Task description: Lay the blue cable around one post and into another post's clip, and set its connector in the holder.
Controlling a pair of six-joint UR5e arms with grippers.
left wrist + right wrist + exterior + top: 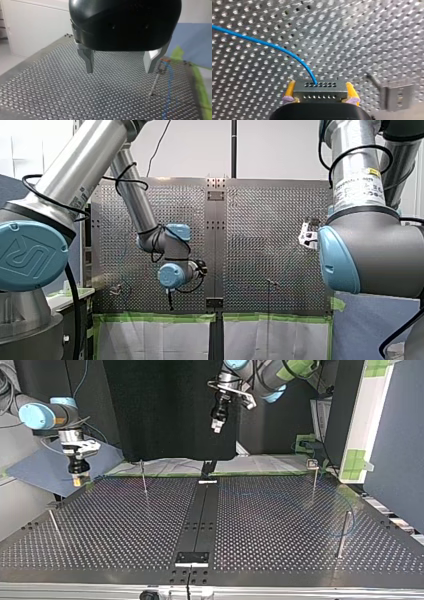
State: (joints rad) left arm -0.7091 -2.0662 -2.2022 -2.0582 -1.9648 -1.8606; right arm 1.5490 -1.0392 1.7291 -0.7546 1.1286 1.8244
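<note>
In the right wrist view my right gripper (320, 85) is shut on a grey connector block (319, 92), its yellow pads against the block's two ends. The blue cable (269, 46) leaves the block's top and curves away over the perforated table. A grey holder bracket (397, 96) stands on the table just beside the gripper. In the top view my right gripper (77, 474) hangs low at the table's far left corner. My left gripper (216, 425) hovers high over the far middle, open and empty (120, 71). Ahead of it stands a thin post with a clip (160, 70), blue cable (170, 85) beside it.
Thin posts rise from the table in the top view: one at the far left (143, 477), one with a clip at the far right (314, 477), one at the near right (342, 532) and a leaning one at the near left (54, 525). A black rail (202, 515) runs down the middle.
</note>
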